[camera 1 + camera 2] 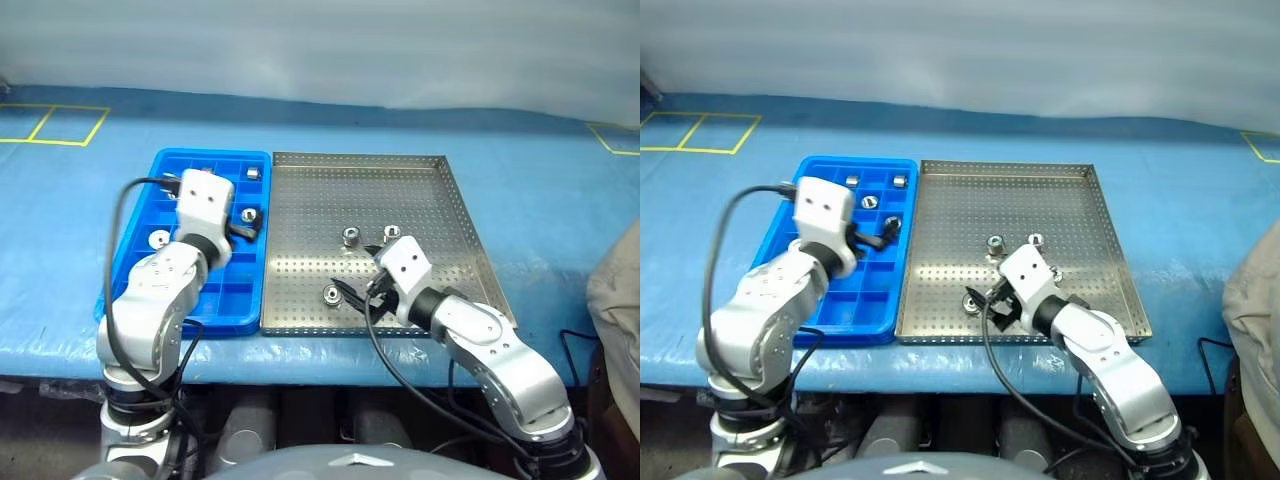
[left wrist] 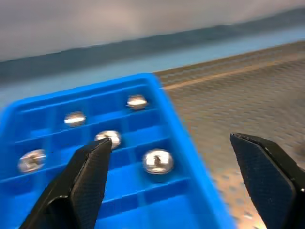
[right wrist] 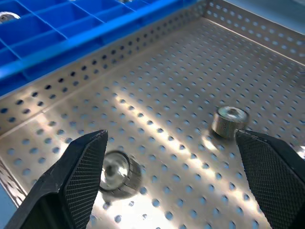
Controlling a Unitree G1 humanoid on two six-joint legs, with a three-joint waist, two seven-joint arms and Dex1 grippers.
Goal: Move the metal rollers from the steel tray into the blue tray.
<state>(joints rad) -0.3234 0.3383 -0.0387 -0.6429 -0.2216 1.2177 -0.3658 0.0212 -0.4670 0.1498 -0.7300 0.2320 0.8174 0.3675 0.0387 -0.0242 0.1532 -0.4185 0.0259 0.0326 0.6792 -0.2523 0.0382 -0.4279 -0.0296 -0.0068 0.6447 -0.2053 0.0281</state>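
The steel tray (image 1: 330,190) lies mid-table and holds four metal rollers, two of them side by side (image 1: 351,236) (image 1: 391,233) and one near the front (image 1: 331,294). My right gripper (image 3: 171,136) hovers open low over the tray's front part. One roller (image 3: 116,171) lies by one finger and another (image 3: 229,121) lies near the other finger. The blue tray (image 1: 215,153) sits against the steel tray's left side, with several rollers (image 2: 158,161) in its compartments. My left gripper (image 2: 169,140) stands open and empty above the blue tray's right columns.
A blue covering (image 1: 520,170) spreads over the table, with yellow tape marks (image 1: 60,125) at the back left. A beige bulky shape (image 1: 615,300) sits at the right edge. Black cables (image 1: 120,215) loop off both wrists.
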